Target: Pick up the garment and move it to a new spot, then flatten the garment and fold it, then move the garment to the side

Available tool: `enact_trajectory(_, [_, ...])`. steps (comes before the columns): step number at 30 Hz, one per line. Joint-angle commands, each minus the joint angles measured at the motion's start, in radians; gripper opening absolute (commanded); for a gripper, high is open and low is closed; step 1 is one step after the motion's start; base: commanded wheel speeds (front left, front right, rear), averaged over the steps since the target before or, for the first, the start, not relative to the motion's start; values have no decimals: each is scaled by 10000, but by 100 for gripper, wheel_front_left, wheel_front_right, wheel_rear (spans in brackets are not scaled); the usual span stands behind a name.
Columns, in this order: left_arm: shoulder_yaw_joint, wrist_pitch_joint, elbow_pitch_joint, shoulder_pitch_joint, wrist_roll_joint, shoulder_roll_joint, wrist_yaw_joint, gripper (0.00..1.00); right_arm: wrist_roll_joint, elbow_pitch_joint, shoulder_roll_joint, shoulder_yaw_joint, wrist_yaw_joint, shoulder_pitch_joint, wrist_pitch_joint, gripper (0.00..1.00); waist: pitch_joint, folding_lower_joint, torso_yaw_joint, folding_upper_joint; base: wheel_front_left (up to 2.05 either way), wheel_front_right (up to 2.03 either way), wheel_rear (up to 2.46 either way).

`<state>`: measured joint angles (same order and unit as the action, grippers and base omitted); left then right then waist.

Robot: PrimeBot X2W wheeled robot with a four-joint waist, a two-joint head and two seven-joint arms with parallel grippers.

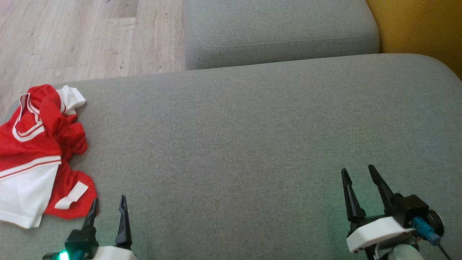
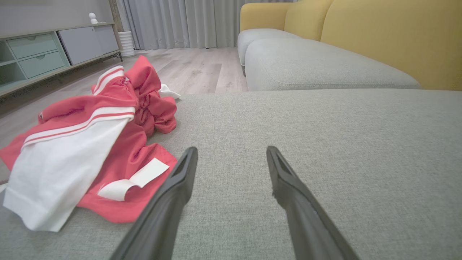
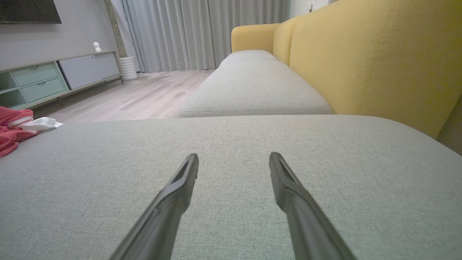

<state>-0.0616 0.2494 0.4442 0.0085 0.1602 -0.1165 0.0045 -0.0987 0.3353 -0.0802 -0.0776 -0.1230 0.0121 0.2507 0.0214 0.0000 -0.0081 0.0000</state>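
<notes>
While both hands are low over the grey sofa cushion [image 1: 252, 126], each one has its 2 long dark fingers spread wide apart, and nothing is between them. The left hand [image 1: 109, 198] is at the lower left of the head view and the right hand [image 1: 357, 168] is at the lower right; both point away from the robot, across the cushion.

The garment [image 1: 39, 144] lies crumpled on the left end of the cushion, at the outer side of the left hand. Its near red edge is just beside the tip of the outer finger of the left hand; I cannot tell if they touch. The garment is well apart from the right hand, and bare grey fabric is between them.

The garment is red with white parts and thin white and red stripes. Its long axis runs from near the robot to far from it, about parallel to the fingers. A wide white panel [image 1: 25, 195] is at the near end, a small white piece [image 1: 72, 97] is at the far end, and a white label [image 1: 72, 196] lies on the red cloth beside the left hand.
</notes>
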Motion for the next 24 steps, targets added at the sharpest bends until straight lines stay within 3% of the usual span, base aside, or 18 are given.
enact_trajectory(1, [407, 124, -212, -277, 71, -72, -61, 100, -78, -273, -78, -151, -77, -268, 111, 100, -9, 0, 3, 0, 0, 0, 0])
enact_trajectory(15, [564, 124, -69, -350, -73, 51, -234, 100, -18, -319, -88, -56, -77, -209, 111, 100, 0, 0, 251, 0, 0, 0, 0])
enact_trajectory(24, [652, 124, -33, -346, -175, 75, -269, 100, -57, -399, 42, -233, -77, -86, 111, 100, 91, 0, 1776, 0, 0, 0, 0])
